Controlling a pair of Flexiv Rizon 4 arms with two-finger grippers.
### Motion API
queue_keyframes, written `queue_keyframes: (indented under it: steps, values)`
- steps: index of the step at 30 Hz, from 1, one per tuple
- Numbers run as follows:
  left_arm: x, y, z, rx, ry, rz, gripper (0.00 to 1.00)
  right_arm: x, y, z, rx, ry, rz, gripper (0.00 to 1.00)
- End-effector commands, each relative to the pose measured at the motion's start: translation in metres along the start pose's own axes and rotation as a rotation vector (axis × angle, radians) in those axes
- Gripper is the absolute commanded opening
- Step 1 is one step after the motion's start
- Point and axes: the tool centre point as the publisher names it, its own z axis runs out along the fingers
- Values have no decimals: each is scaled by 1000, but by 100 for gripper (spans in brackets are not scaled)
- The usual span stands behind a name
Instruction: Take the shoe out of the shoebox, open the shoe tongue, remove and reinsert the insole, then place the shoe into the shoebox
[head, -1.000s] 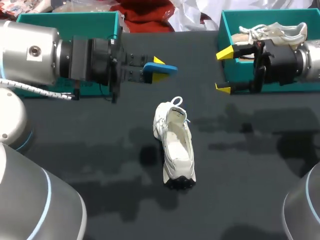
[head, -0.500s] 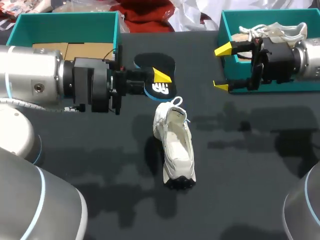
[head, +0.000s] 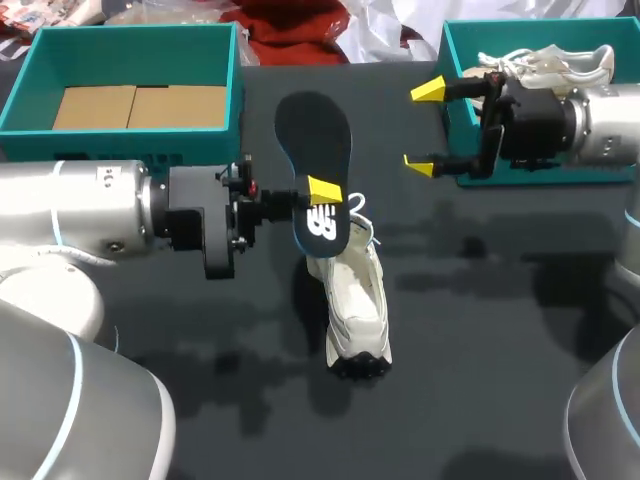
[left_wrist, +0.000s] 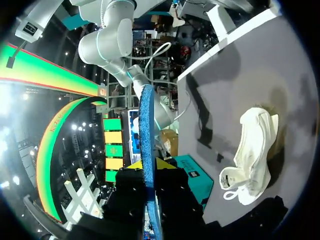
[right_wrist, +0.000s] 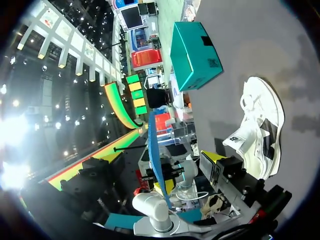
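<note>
Shoe: the shoe (head: 352, 295), white, is lying near the middle of the black table (head: 490, 340). Its opening is facing up and showing a pale inside. The dark-soled end is pointing at the near edge, the laced end away.

Left arm: the left arm (head: 90, 215) is coming in from the left, running high and level over the table, just beyond the shoe's far end.

Left claw: the left claw (head: 320, 192) is clenched on the insole. In the wrist view its two yellow tips are pressing on the edge-on blue strip from both sides.

Insole: the insole (head: 313, 140) is being held off the table, dark face with a white mark turned up, its length running away toward the far edge. In the head view the marked end is overlapping the shoe's far end, and contact cannot be told there. In the left wrist view the shoe is lying off to one side of the claw, apart from the insole.

Right claw: the right claw (head: 424, 128) is released, fingers standing wide apart and gripping nothing. It is hanging over the table just beside the right shoebox.

Right shoebox: the right shoebox (head: 452, 60), teal, is sitting at the far right. A second shoe (head: 560, 62), pale, is lying inside, and the right arm (head: 600, 125) is crossing over it.

Left shoebox: the left shoebox (head: 230, 90), teal, is sitting at the far left, with brown cardboard (head: 135, 105) lying on its floor.
</note>
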Motion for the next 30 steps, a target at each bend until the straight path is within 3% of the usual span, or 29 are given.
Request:
queue_keyframes:
  steps: [1,9,21,30]
  values:
    - [5,-5,-1,-11,-117,37,0,-4,6,11,4,7,2,100]
    - [5,-5,-1,-11,-117,37,0,-4,6,11,4,7,2,100]
    - [15,16,22,-62,-40,41,0,-12,1,41,42,-39,-160,100]
    - [18,34,29,-92,-7,71,0,-16,0,43,69,-45,-165,100]
